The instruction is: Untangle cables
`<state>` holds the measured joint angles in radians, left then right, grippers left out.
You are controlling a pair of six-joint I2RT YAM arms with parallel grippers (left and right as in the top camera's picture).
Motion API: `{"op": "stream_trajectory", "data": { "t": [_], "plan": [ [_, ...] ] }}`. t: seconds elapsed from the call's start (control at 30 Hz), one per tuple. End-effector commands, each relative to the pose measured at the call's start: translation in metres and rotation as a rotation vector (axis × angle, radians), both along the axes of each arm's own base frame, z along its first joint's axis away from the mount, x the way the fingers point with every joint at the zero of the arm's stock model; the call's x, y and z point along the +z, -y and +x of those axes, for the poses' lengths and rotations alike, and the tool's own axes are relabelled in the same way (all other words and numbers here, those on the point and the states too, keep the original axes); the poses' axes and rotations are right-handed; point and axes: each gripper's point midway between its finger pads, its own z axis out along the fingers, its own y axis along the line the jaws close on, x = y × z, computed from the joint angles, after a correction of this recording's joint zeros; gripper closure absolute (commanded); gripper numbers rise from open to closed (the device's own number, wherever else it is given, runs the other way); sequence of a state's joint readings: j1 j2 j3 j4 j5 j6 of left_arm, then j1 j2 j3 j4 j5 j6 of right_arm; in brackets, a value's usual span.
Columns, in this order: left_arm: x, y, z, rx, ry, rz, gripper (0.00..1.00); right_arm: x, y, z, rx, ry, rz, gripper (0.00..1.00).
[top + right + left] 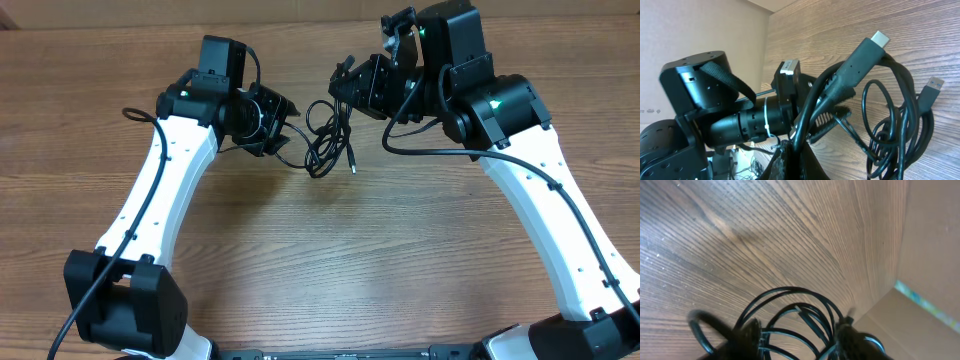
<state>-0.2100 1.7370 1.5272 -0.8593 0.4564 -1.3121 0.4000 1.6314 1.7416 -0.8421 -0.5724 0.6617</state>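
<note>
The cables [322,140] hang in one loose black knot above the wooden table [330,260], with loops crossing over each other and one plug end [352,165] pointing out at the knot's near side. The right wrist view shows two connectors at the edge of the knot: a slim flat one [875,42] raised on a thick strand, and a USB-A plug [932,87] just beside the loops.

The right gripper [347,88] is at the far right edge of the knot, pinched closed on a strand that rises from its tips (barely seen). The left gripper [283,128] is at the knot's left edge. Its fingers [747,337] stand apart and several loops run loosely between them, with nothing clamped.
</note>
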Motion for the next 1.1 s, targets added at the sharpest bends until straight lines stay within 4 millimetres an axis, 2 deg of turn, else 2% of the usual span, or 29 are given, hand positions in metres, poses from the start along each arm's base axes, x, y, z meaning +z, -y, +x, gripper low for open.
{"op": "stream_trajectory", "data": {
  "t": [0.0,0.07,0.13,0.27,0.4,0.63,0.73,0.97,1.07],
  "plan": [
    [-0.005,0.003,-0.001,-0.019,-0.002,0.005,0.73,0.035,-0.001,-0.008,0.017,0.081,0.04,0.96],
    [-0.004,0.002,0.001,-0.048,0.025,0.014,0.96,0.032,0.003,-0.005,-0.005,0.086,0.019,0.96],
    [-0.004,-0.001,0.002,-0.069,0.042,0.026,0.96,0.025,0.014,0.004,-0.07,0.097,-0.035,0.96],
    [-0.008,-0.013,0.003,-0.112,0.076,0.087,0.96,0.008,0.054,0.025,-0.234,0.096,-0.172,0.96],
    [-0.026,-0.056,-0.003,-0.024,0.002,0.263,0.96,-0.014,0.116,0.04,-0.441,0.054,-0.343,0.96],
    [-0.043,-0.131,-0.028,0.101,-0.14,0.562,0.96,-0.04,0.186,0.044,-0.596,-0.002,-0.56,0.96],
    [-0.044,-0.15,-0.036,0.126,-0.17,0.657,0.96,-0.05,0.198,0.046,-0.619,-0.037,-0.588,0.96],
    [-0.04,-0.18,-0.048,0.16,-0.211,0.827,0.96,-0.076,0.2,0.056,-0.614,-0.089,-0.633,0.95],
    [-0.034,-0.201,-0.059,0.215,-0.252,0.943,0.96,-0.088,0.206,0.061,-0.631,-0.107,-0.678,0.93]
  ]
}}
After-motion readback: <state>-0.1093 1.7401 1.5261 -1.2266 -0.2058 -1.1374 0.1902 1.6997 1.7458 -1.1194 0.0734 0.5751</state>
